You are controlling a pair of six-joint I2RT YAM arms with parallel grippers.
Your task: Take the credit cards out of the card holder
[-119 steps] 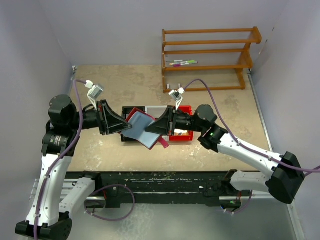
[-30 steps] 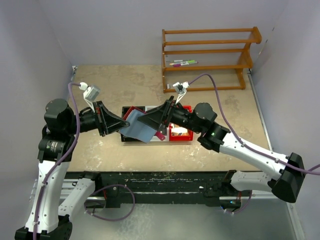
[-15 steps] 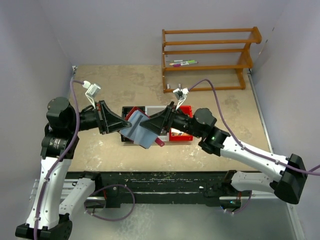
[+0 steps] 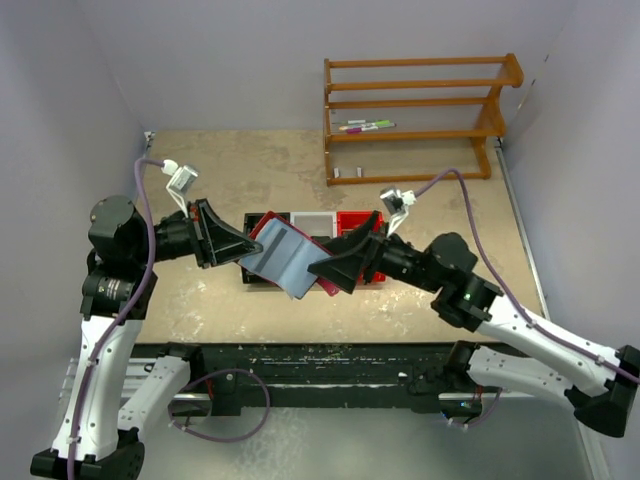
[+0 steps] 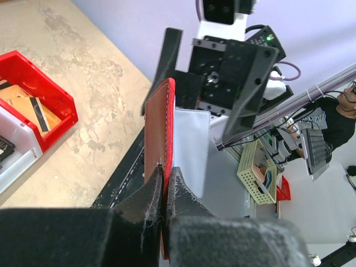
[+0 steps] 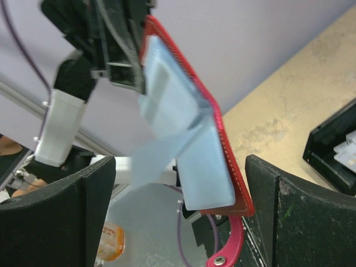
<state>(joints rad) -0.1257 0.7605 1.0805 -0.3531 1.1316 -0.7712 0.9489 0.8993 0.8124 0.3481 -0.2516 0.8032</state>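
The card holder, maroon with blue-grey inner sleeves, hangs open above the table. My left gripper is shut on its left edge. The left wrist view shows that edge pinched between my left gripper's black fingers. My right gripper stands open just right of the holder. In the right wrist view the holder's sleeves and red strap tab hang between my right gripper's spread fingers without touching them; one sleeve is blurred. Tan credit cards lie in the red bin.
A black tray, a white bin and the red bin sit in a row behind the holder. A wooden rack with markers stands at the back right. The black tray's corner shows beside the right finger.
My right arm has drawn back to the right and nearer, its gripper sliding off the holder's right side. The holder, still in my left gripper, has swung slightly, and the red bin's back is uncovered.
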